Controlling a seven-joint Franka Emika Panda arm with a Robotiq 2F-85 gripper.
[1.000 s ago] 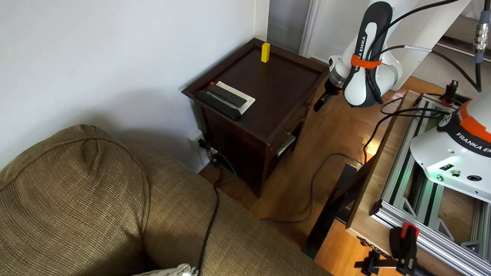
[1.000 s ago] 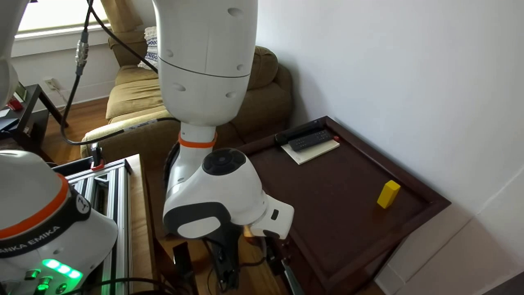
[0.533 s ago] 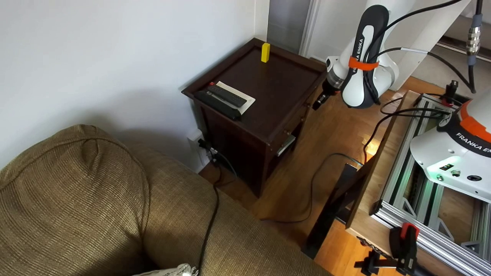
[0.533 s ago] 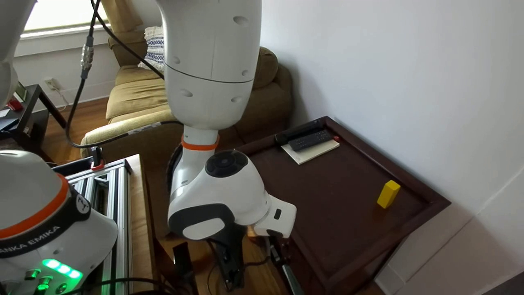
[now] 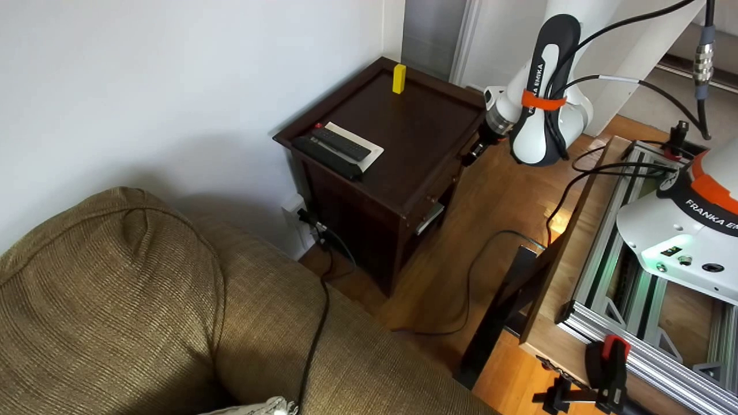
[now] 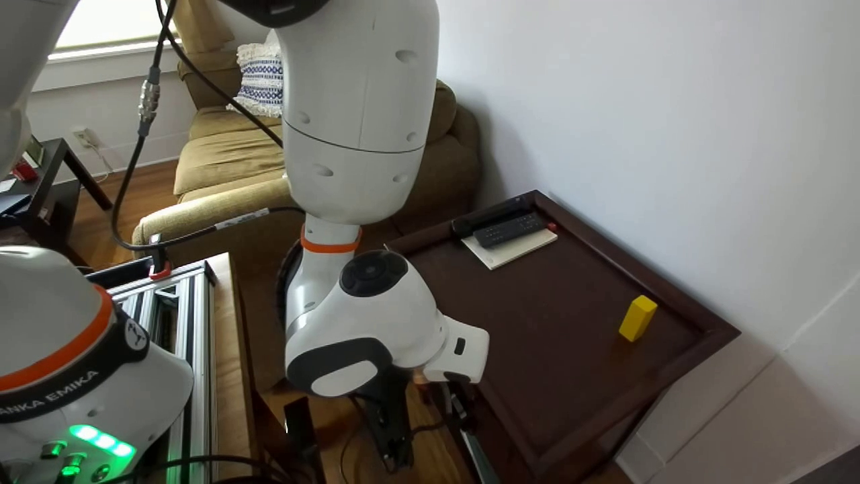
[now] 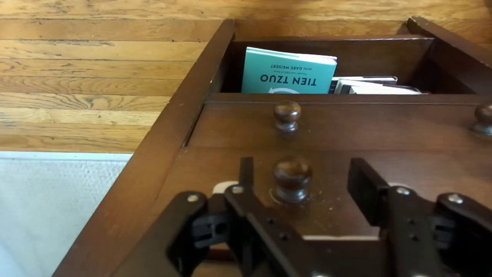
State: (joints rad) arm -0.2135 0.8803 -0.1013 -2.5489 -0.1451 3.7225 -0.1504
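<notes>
My gripper (image 7: 301, 165) is open and holds nothing. In the wrist view its black fingers stand on either side of a round, dark wooden knob (image 7: 293, 179), which is nearer the left finger and touches neither. Whether the fingertips reach down around the knob cannot be told. The knob is on the upper drawer front of a dark brown cabinet (image 7: 161, 154). A lower knob (image 7: 287, 115) and one at the right edge (image 7: 483, 119) are on the drawer below. In an exterior view the gripper (image 5: 470, 157) is beside the cabinet's drawer side, below the top's edge.
A yellow block (image 6: 637, 318) stands on the cabinet top. A remote (image 6: 509, 230), a black case-like object (image 6: 494, 214) and a white paper pad (image 6: 497, 259) lie there too. Books (image 7: 288, 73) lie in the open shelf. A sofa (image 5: 144, 300) and a floor cable (image 5: 468, 288) are nearby.
The arm and gripper have moved toward the cabinet's drawer side, slightly lower. The gripper is closer to the drawer fronts. Things on the cabinet top have not moved.
</notes>
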